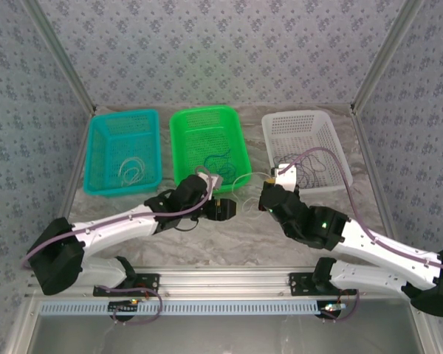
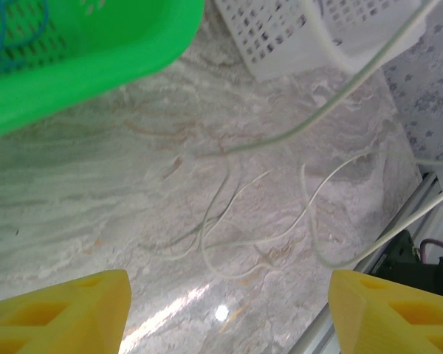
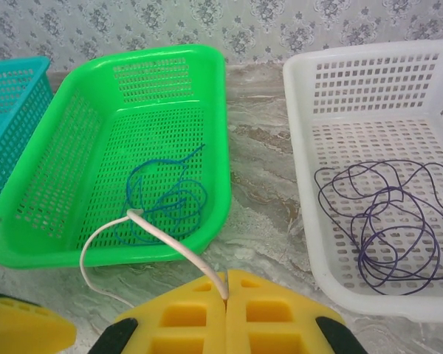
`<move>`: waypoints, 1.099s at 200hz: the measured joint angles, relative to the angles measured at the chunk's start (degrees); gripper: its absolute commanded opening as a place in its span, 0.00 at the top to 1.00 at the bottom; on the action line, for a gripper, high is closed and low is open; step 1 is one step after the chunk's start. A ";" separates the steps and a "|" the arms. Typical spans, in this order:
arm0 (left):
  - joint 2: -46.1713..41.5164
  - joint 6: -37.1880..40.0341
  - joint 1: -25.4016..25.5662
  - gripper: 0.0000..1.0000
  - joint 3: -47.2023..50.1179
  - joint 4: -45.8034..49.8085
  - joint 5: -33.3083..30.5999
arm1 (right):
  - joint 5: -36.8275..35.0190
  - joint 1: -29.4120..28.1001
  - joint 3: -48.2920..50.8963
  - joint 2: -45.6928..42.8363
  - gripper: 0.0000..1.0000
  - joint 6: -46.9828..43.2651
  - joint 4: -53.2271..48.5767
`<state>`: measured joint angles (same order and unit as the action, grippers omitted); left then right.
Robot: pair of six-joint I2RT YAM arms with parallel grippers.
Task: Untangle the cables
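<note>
Right claw (image 3: 226,284), pressed together, pinches one whitish cable (image 3: 136,214) hanging in front of the green basket (image 3: 162,55); left claw (image 2: 229,313) spread wide. One blue cable (image 3: 176,200) lies inside it, one dark cable (image 3: 387,221) in the white basket (image 3: 303,147).

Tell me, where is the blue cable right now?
The blue cable lies in loose loops on the floor of the green basket, the middle one, left of the white basket in the right wrist view.

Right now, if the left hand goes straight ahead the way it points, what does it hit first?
Probably the whitish cable looped on the table, straight ahead of the open left hand, though depth is unclear.
</note>
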<state>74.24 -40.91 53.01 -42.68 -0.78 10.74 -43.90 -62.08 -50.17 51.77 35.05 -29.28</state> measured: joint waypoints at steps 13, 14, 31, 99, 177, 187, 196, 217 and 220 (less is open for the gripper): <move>0.39 1.03 0.00 0.28 -0.92 -1.51 -0.70 | 0.26 -0.11 0.00 -0.04 1.00 -0.20 0.07; 0.46 1.11 0.00 0.28 -0.98 -1.77 -0.76 | 0.26 -0.13 0.00 -0.04 1.00 -0.22 0.11; 1.38 2.36 0.00 0.28 -1.49 -4.13 -1.33 | 0.63 -0.17 0.00 -0.13 1.00 -0.61 0.39; 7.45 6.23 0.04 0.25 -3.76 -8.04 -5.27 | 2.19 -0.22 0.00 -2.03 1.00 -1.92 1.38; 13.66 7.54 0.70 0.84 -8.20 -11.63 -3.37 | 3.19 -0.20 0.79 -3.48 0.98 -2.36 1.46; 13.18 8.41 0.70 0.89 -8.17 -11.28 -3.69 | 3.19 -0.02 1.09 -3.48 0.97 -1.92 0.74; 12.20 8.90 0.76 0.93 -8.20 -10.60 -3.98 | 3.19 0.20 1.60 -3.45 0.95 -1.38 0.24; 8.35 11.45 0.74 0.97 -8.50 -7.61 -4.42 | 3.23 1.16 3.43 -3.32 0.94 0.24 -1.03; 7.76 12.11 0.76 0.98 -8.83 -6.84 -4.39 | 3.26 1.31 3.67 -3.28 0.94 0.46 -1.16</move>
<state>82.00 -28.80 53.78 -51.51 -7.62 6.35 -40.64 -60.77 -46.50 48.49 35.51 -30.44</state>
